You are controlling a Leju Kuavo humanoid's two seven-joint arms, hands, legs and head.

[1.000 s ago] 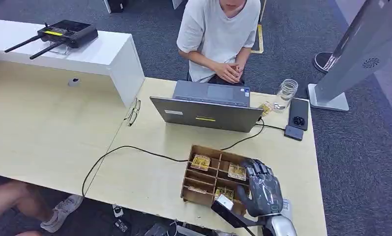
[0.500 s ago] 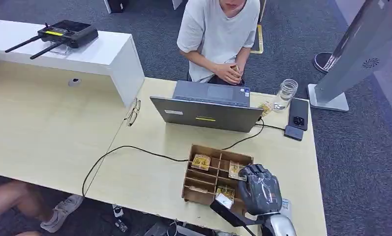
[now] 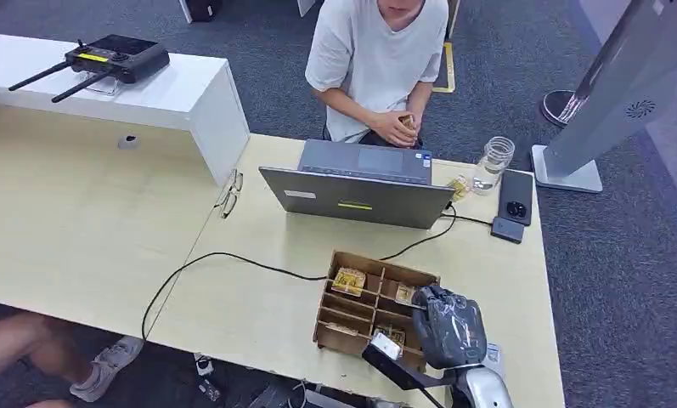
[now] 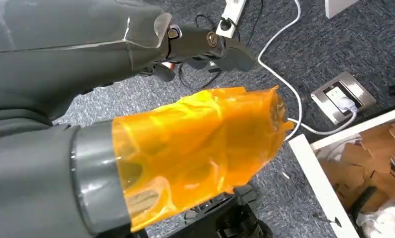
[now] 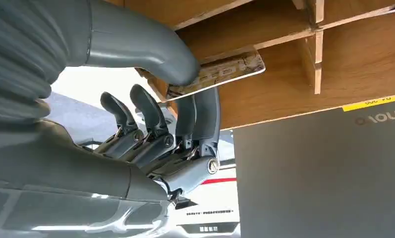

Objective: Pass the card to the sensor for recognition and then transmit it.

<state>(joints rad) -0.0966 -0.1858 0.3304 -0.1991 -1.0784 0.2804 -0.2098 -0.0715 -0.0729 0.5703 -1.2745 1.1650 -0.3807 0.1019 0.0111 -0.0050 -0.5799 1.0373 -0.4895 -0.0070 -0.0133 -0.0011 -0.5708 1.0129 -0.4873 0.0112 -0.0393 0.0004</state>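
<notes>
A wooden divider box [image 3: 341, 256] sits near the table's front edge, with yellowish cards [image 3: 348, 280] in several compartments. My right hand [image 3: 448, 327] is curled over the box's right-hand compartments. In the right wrist view its thumb [image 5: 150, 47] and fingers [image 5: 197, 116] pinch one patterned card [image 5: 220, 74] just at the wooden dividers [image 5: 314, 59]. A small dark reader [image 3: 507, 229] lies at the table's far right, on a cable. My left hand [image 4: 185, 139] hangs over the floor, its thumb wrapped in orange film, holding nothing.
An open laptop [image 3: 360, 191] stands behind the box, and a person in a white shirt [image 3: 373, 59] sits beyond it. A glass jar [image 3: 493, 161] and a black phone [image 3: 516, 196] lie by the reader. A black cable [image 3: 224, 255] crosses the table. Glasses [image 3: 229, 193] lie at the left.
My right hand's fingers have curled in and closed down over the box's right compartments. The person's hands have shifted slightly.
</notes>
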